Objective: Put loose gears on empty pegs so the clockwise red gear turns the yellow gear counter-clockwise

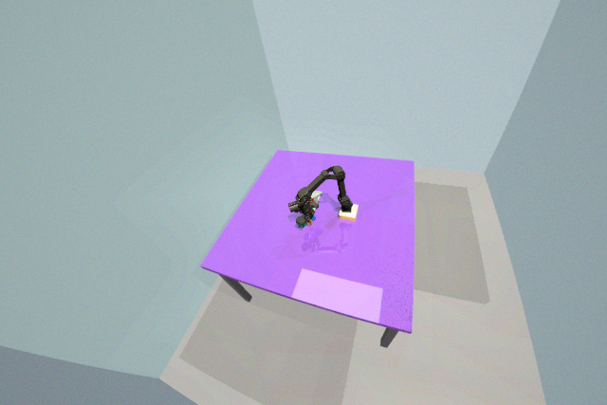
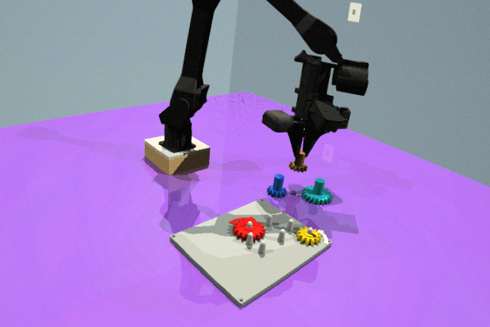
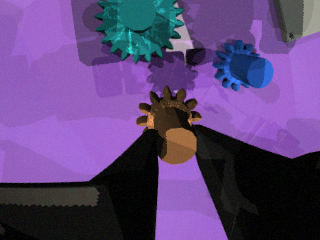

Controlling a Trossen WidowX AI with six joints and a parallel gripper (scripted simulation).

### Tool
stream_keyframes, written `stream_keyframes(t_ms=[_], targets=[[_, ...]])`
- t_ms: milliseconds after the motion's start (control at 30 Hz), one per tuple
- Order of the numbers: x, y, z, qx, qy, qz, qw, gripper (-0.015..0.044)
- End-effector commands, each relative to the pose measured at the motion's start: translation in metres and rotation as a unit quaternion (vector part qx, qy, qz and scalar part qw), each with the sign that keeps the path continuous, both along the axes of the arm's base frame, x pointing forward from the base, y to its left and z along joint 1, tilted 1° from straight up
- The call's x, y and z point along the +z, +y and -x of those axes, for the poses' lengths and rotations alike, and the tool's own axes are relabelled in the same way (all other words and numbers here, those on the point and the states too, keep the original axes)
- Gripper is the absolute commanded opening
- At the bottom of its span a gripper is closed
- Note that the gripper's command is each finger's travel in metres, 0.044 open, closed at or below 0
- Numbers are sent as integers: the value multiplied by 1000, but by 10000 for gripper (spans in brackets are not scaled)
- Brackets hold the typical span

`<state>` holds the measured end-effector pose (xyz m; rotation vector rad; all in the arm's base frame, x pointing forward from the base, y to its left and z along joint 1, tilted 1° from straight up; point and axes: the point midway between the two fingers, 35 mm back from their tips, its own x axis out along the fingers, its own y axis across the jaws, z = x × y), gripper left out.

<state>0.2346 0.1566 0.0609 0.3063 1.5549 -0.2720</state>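
In the exterior view, the red gear [image 1: 312,200] [image 2: 248,230] sits leftmost, and the empty pegs [image 2: 281,237] lie at about seven o'clock from the gripper [image 1: 308,220] [image 2: 299,155] [image 3: 177,134]. Next comes the blue gear [image 1: 313,218] [image 2: 278,184] [image 3: 240,67], also toward seven. And here's the gripper, closed on the orange gear's [image 1: 309,223] [image 2: 298,165] [image 3: 176,145] near-upright stem, up off the table [image 1: 372,244] [image 2: 99,197] [image 3: 50,140]; the teal gear [image 2: 318,193] [image 3: 137,30] waits at five.

The kind of place is hard to tell: a plain room with smooth pale blue-grey walls [image 1: 392,57] [image 2: 119,38]. A black jointed robot arm [image 1: 316,185] [image 2: 196,38] on a glossy purple table [image 1: 254,244] [image 2: 99,197] suggests a robotics lab.
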Motion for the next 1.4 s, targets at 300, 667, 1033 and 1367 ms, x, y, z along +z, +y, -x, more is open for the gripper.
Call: stream_keyframes(t_ms=[300,667,1033,1367], targets=[[34,0,-2,4,-4,-5,1000,0],[61,-2,0,3,-4,-4,1000,0],[87,-6,4,2,-3,-3,1000,0],[107,-10,8,0,-3,-3,1000,0]])
